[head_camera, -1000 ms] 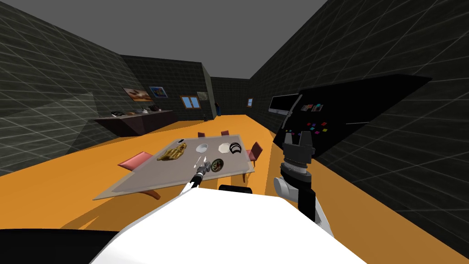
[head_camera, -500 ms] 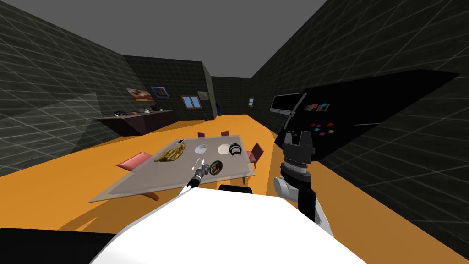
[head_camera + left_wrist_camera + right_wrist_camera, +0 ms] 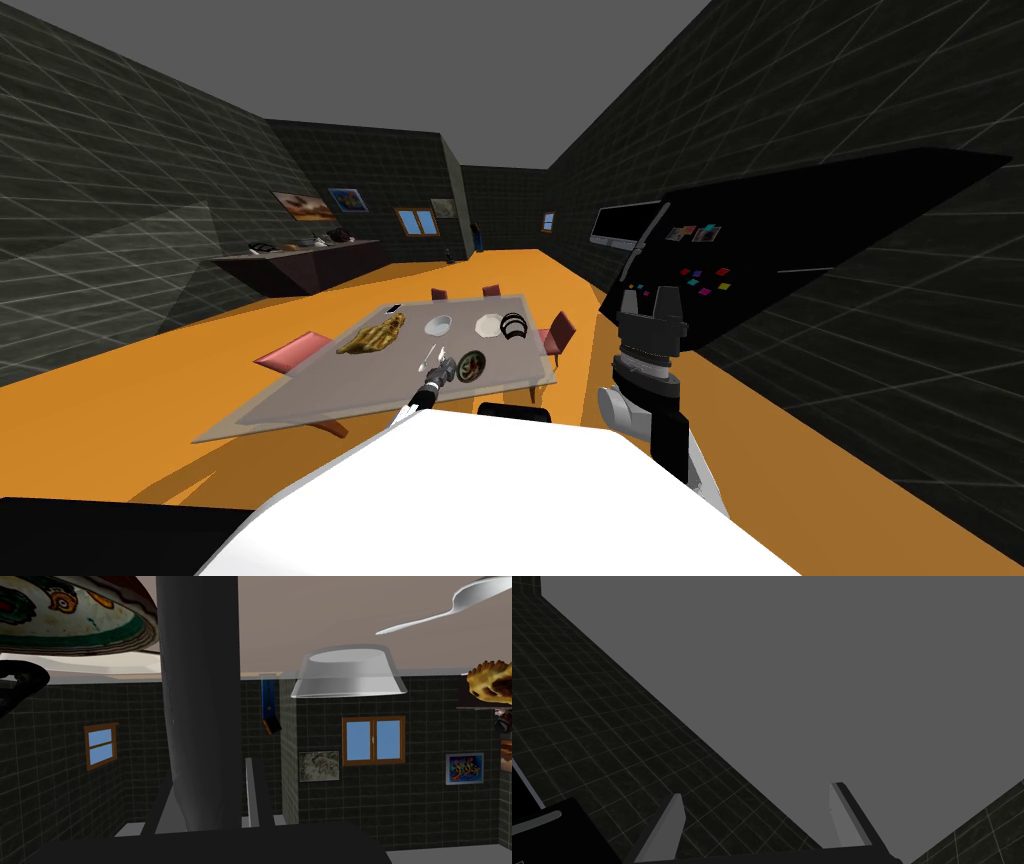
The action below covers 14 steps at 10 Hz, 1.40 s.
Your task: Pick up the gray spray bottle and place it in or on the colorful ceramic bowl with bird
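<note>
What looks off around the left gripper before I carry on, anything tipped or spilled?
Nothing stands out. The grey spray bottle stands upright in the left gripper's jaws, beside the colourful bowl. The white bowl and spoon rest flat on the table; nothing is spilled.

spray bottle [image 3: 197, 701]: we see smooth dark grey, faint sheen
bird bowl [image 3: 75, 618]: we see glossy painted glaze
spoon [image 3: 450, 605]: smooth, plain pale grey
table [image 3: 310, 611]: matt beige
window frame [image 3: 373, 719]: brown wood
</note>
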### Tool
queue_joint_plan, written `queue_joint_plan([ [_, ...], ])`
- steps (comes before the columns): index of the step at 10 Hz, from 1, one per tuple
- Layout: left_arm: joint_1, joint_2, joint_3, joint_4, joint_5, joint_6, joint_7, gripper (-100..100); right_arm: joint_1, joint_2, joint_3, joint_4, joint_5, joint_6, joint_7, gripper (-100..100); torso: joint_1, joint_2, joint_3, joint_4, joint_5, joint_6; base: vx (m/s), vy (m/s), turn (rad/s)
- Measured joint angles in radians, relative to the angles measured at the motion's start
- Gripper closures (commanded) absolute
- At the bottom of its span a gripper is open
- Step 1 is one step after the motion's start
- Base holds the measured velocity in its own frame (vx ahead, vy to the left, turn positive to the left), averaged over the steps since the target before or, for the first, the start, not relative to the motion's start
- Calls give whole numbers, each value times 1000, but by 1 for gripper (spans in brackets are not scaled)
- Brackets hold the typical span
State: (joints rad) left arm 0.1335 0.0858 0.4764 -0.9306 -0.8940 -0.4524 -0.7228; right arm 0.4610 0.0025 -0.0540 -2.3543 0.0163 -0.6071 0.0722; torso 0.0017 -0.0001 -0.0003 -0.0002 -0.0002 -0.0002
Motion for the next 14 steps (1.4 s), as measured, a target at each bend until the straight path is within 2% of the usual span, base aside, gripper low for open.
queue_joint_plan([
  [1,0,0,0,0,0,0,0,100,0,0,0,0,0,0,0,0,0,0,0,0,0,0,-92,20,-53],
  [2,-22,-4,0,17,28,12,-28,100,0,0,0,0,0,0,0,0,1,3,1,0,2,2,-147,36,-82],
  [3,-34,-5,-14,18,52,32,-49,100,0,0,0,0,0,0,0,0,2,6,3,1,2,2,-133,38,-52],
  [9,-80,-10,-81,10,161,137,-121,100,0,0,0,0,0,0,0,0,2,4,2,0,2,2,-80,27,-30],
  [10,-80,-11,-83,8,163,141,-123,0,0,0,0,0,0,0,0,0,2,1,1,0,2,1,-8,2,2],
  [11,-80,-11,-82,9,163,141,-123,100,0,0,0,0,0,0,0,0,1,-1,0,0,2,2,-109,-17,65],
  [14,-62,25,-125,-18,139,180,-83,100,0,0,0,0,0,0,0,0,-6,10,3,-2,3,-1,-162,-91,52],
])
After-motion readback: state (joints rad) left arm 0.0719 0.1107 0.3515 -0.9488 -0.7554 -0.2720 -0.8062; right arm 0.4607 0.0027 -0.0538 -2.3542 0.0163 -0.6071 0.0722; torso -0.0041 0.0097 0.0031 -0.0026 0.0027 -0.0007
